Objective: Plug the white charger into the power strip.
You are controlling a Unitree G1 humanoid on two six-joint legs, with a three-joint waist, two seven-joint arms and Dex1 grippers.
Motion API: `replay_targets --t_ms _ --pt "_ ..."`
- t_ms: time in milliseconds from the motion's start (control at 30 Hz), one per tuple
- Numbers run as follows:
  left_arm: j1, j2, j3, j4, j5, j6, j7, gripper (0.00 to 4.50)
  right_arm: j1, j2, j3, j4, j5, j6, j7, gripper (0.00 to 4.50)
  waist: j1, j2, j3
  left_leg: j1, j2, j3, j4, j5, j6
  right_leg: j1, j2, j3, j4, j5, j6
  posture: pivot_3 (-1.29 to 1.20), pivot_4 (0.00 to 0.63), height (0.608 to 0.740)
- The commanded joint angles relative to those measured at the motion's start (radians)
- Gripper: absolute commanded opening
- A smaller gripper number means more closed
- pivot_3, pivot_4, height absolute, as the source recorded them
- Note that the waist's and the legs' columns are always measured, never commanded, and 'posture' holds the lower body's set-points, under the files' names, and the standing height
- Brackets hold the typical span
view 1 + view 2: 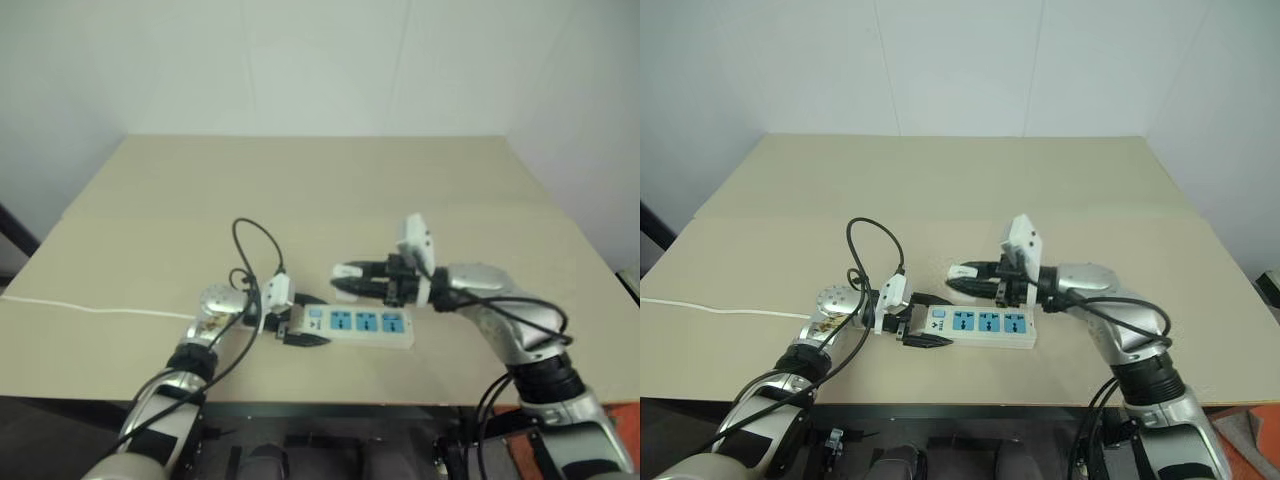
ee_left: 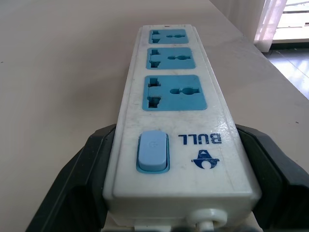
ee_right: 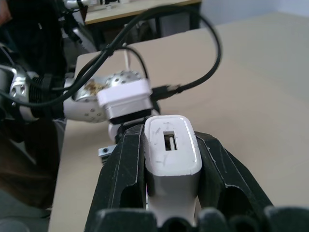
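A: Biggest first. Beige table (image 1: 330,190), and the power strip (image 1: 980,324) lies flat on it near the front edge, three blue socket faces up. Use the strip as landmark.

B: Left gripper (image 1: 922,320)?

A: At the strip's switch end. In the left wrist view its black fingers (image 2: 79,179) sit wide, one along each long side of the strip (image 2: 176,130), hugging the switch end. Blue switch (image 2: 153,152) lies between them, next to the "BULL" logo.

B: Right gripper (image 1: 345,280)?

A: Lying about level just behind the strip, raised off the table, tips toward the switch end. Clamped on the white charger (image 3: 171,154); right wrist view shows a finger (image 3: 128,169) pressed on each side of it, slot face toward the camera.

B: Charger relative to strip?

A: Above and behind it, not in any socket. All three sockets bare.

B: Cord?

A: Thin white cord (image 1: 90,308) runs across the table from the strip's switch end, away to the left edge.
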Motion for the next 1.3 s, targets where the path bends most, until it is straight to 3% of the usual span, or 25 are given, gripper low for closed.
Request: replay_targets --t_ms 33,433,1033,1300 --pt "0.005 0.01 -0.025 0.027 0.042 0.007 0.004 3.29 0.003 0.019 0.012 -0.005 -0.055 -0.067 0.015 1.18 0.0 0.0 0.0 0.0 0.0 0.0 0.0 0.0 0.0 0.0 0.0 0.0 0.0 0.0 0.0 0.0 0.15 0.74" --pt "0.009 0.014 -0.032 0.013 0.041 0.017 -0.002 3.29 0.035 0.059 0.042 0.106 -0.195 -0.202 0.062 1.18 -0.001 0.0 0.0 0.0 0.0 0.0 0.0 0.0 0.0 0.0 0.0 0.0 0.0 0.0 0.001 0.0 0.15 0.74" --pt "-0.001 0.014 -0.038 0.021 0.042 0.015 -0.008 3.29 0.031 0.06 0.023 0.191 -0.244 -0.26 0.092 1.18 0.001 0.0 0.0 -0.001 0.0 -0.001 0.0 0.0 0.0 0.0 0.0 -0.001 -0.001 -0.001 0.001 0.0 0.15 0.74" --pt "-0.006 0.016 -0.036 0.029 0.043 0.014 -0.007 3.29 0.074 0.011 0.054 0.235 -0.306 -0.326 0.137 1.18 0.006 0.0 0.0 -0.001 0.0 -0.001 0.0 0.0 0.0 0.0 0.0 -0.002 -0.001 -0.001 0.001 0.0 0.15 0.74"
